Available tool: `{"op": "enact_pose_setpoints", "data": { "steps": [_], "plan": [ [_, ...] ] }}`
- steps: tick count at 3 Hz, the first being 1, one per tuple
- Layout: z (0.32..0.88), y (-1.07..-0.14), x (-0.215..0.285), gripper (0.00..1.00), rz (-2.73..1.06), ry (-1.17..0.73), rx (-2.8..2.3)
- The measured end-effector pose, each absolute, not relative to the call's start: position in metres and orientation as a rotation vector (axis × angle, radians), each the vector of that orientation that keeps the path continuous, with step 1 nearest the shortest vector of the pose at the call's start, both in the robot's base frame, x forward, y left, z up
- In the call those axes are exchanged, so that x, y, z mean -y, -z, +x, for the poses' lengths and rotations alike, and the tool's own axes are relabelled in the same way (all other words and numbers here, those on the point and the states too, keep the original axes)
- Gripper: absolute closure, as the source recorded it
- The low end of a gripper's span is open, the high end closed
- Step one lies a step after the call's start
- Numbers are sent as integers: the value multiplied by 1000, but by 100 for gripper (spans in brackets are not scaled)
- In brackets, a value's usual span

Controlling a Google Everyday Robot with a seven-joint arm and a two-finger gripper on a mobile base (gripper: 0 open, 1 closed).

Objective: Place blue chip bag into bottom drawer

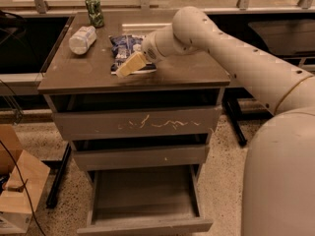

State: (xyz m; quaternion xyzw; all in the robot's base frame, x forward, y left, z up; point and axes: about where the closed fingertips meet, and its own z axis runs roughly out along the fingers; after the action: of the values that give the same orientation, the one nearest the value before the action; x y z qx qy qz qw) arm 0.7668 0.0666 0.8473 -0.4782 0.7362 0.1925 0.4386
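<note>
The blue chip bag (125, 49) lies flat on the cabinet top (88, 75), near its middle. My gripper (129, 66) reaches in from the right and sits low over the bag's front edge, its tan fingers (131, 64) covering part of the bag. The bottom drawer (145, 195) is pulled out at the base of the cabinet, and its inside looks empty. The scratched upper drawer (138, 123) and the middle drawer (140, 156) are closed.
A clear plastic bottle (82, 39) lies on its side at the top's left. A green can (94, 11) stands at the back left. Cardboard boxes (19, 191) sit on the floor to the left. My white arm (236, 58) spans the right side.
</note>
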Motion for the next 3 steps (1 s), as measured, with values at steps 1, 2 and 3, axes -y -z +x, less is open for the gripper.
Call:
{"op": "enact_pose_setpoints", "data": {
  "steps": [1, 2, 3],
  "plan": [
    [778, -838, -68, 0, -1178, -504, -1842],
    [792, -829, -66, 18, -1172, -526, -1859],
    [799, -825, -66, 42, -1171, -534, -1863]
  ]
}}
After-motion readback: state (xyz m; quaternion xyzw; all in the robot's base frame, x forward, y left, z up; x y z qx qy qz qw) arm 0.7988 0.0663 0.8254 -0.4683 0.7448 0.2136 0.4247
